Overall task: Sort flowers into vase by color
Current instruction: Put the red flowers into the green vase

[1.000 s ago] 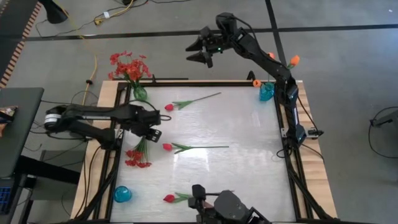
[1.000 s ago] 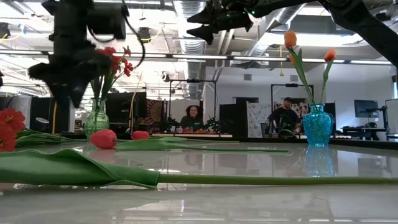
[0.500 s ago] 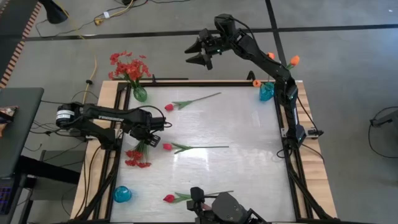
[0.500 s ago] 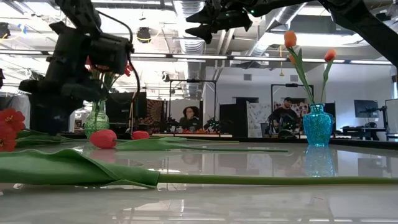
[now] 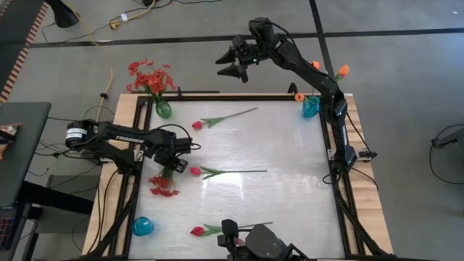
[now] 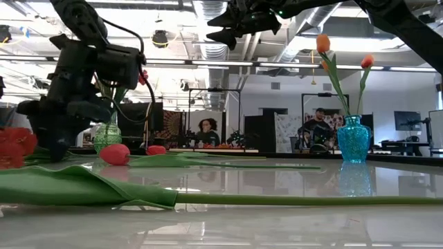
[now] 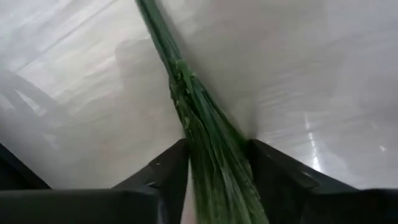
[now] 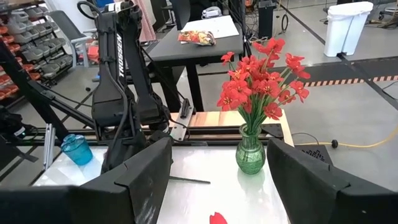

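A red many-bloom spray (image 5: 163, 186) lies on its side near the table's left edge, blooms toward the near edge. My left gripper (image 5: 176, 161) is down on its stem bundle (image 7: 208, 149), shut around it. Three pinkish-red tulips lie flat: one far (image 5: 197, 125), one in the middle (image 5: 194, 171), one at the near edge (image 5: 197, 231). A green vase (image 5: 163, 109) at the far left corner holds red sprays. A blue vase (image 5: 310, 107) at the far right corner holds orange tulips. My right gripper (image 5: 230, 64) hangs open, high beyond the far edge. My left gripper pinches the red spray's green stem bundle (image 7: 214, 168) between its two fingers (image 7: 165, 171). It comes from above, slanting down, with the fingers across the stems. The bundle fills the gap between them. The spray's blooms (image 6: 14, 146) and the stem ahead of the fingers lie on the table.
A second blue vase (image 5: 142, 226) stands empty at the near left corner. The table's right side is bare white surface. The black frame rail (image 5: 341, 167) runs along the edges. People sit in the room beyond the far edge.
My left gripper has come down toward the table and a little toward the near edge, tipping onto the red spray's stems. The spray's blooms have shifted slightly on the table. My right arm has kept still.
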`<act>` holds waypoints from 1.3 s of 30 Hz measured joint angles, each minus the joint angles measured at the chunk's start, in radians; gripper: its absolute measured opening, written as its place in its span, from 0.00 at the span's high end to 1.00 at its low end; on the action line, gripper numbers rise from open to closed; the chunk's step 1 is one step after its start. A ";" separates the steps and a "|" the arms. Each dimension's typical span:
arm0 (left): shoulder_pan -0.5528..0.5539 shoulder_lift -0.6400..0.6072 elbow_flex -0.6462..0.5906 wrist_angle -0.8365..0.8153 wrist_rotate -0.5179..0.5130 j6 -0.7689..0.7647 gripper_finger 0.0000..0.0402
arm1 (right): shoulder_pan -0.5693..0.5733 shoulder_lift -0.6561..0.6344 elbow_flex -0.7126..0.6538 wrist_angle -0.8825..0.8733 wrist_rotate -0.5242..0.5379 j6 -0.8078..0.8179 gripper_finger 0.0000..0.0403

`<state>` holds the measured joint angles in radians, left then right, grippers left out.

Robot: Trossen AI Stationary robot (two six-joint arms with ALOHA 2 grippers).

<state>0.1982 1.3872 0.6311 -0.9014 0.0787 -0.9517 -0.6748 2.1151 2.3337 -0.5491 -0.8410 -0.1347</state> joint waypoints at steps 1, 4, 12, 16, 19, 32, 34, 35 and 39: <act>0.000 0.000 0.005 -0.001 -0.001 0.005 0.66 | 0.000 0.000 0.000 0.000 0.000 0.000 0.28; 0.000 0.000 0.028 0.006 -0.004 0.024 0.79 | 0.000 0.000 0.000 0.001 0.000 -0.001 0.28; 0.000 -0.007 0.121 -0.009 0.006 0.095 0.97 | 0.000 0.000 0.000 0.002 0.000 -0.009 0.28; 0.000 -0.016 0.204 -0.059 0.015 0.147 0.96 | 0.000 0.000 0.000 -0.004 0.000 -0.047 0.28; 0.003 -0.033 0.278 -0.110 0.002 0.186 0.98 | 0.000 0.000 0.000 0.006 -0.023 -0.058 0.28; 0.141 -0.322 0.498 -0.142 -0.101 0.256 0.99 | 0.039 0.000 0.000 0.068 -0.085 -0.348 0.28; 0.168 -0.387 0.502 -0.112 -0.091 0.238 0.99 | 0.055 -0.002 0.000 0.068 -0.084 -0.477 0.28; 0.180 -0.419 0.503 -0.095 -0.087 0.225 0.99 | 0.064 -0.003 0.000 0.070 -0.082 -0.548 0.28; 0.214 -0.533 0.504 0.014 -0.074 0.150 0.99 | 0.110 -0.005 0.000 0.094 -0.079 -0.857 0.28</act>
<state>0.4123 0.8542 1.1351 -0.8876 0.0046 -0.8015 -0.5648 2.1105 2.3337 -0.4555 -0.9202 -0.9919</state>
